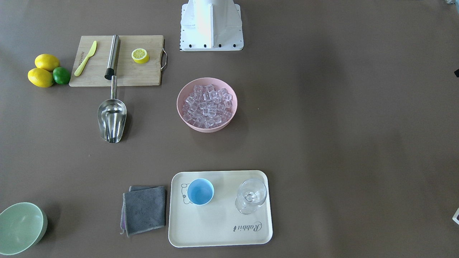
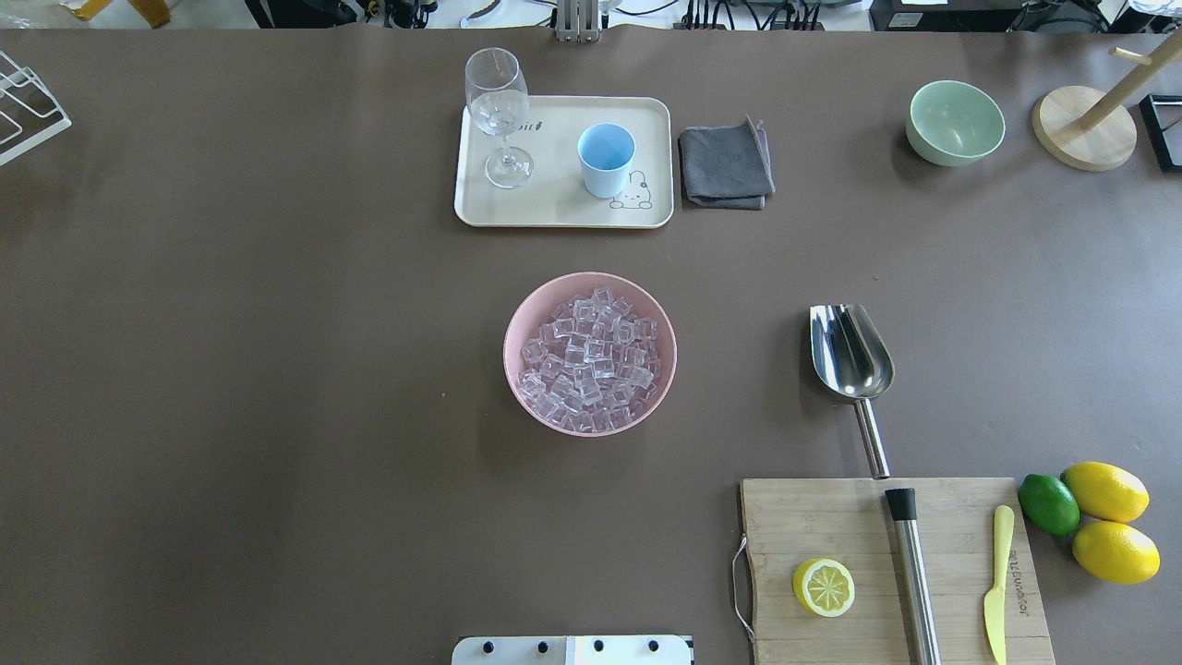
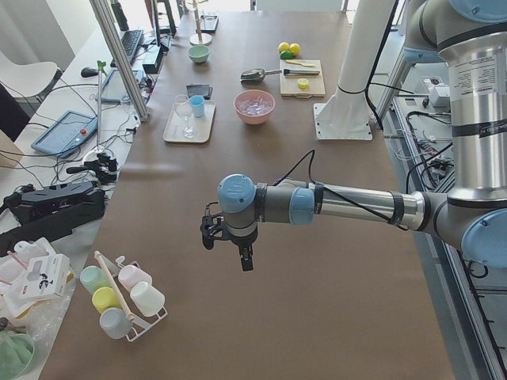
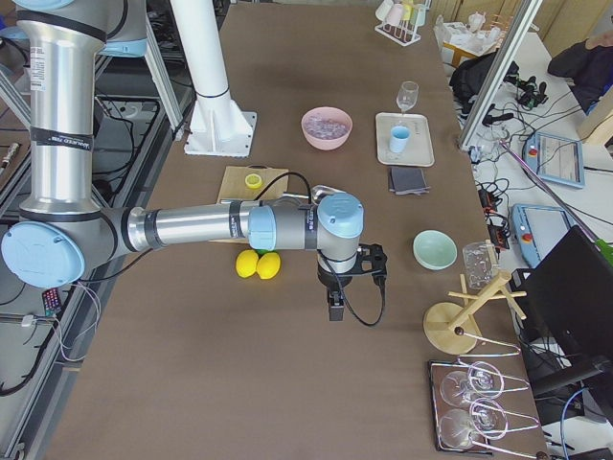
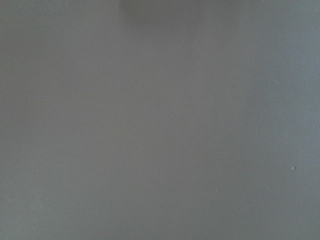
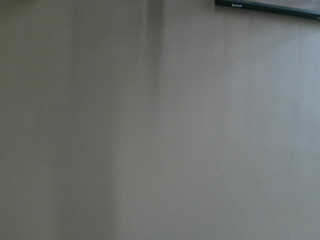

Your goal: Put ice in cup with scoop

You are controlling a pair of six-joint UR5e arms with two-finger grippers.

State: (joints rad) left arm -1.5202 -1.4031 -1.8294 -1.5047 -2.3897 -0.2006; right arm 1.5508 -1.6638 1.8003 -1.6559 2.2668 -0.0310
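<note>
The ice (image 1: 208, 105) is a heap of clear cubes filling a pink bowl (image 1: 179, 104) at the table's middle; the ice also shows in the overhead view (image 2: 591, 360). The light-blue cup (image 1: 200, 191) stands upright and empty on a cream tray (image 1: 218, 229). The steel scoop (image 1: 112, 118) lies on the table, its handle pointing at the cutting board. My left gripper (image 3: 228, 237) and right gripper (image 4: 337, 307) show only in the side views, far out over bare table. They are both wide open.
A stemmed glass (image 1: 251, 196) stands on the tray beside the cup. A grey cloth (image 1: 144, 209) lies next to the tray. A cutting board (image 1: 140, 75) carries a steel cylinder (image 1: 112, 56), a yellow knife and a lemon half. Lemons, a lime and a green bowl (image 1: 19, 227) lie further off.
</note>
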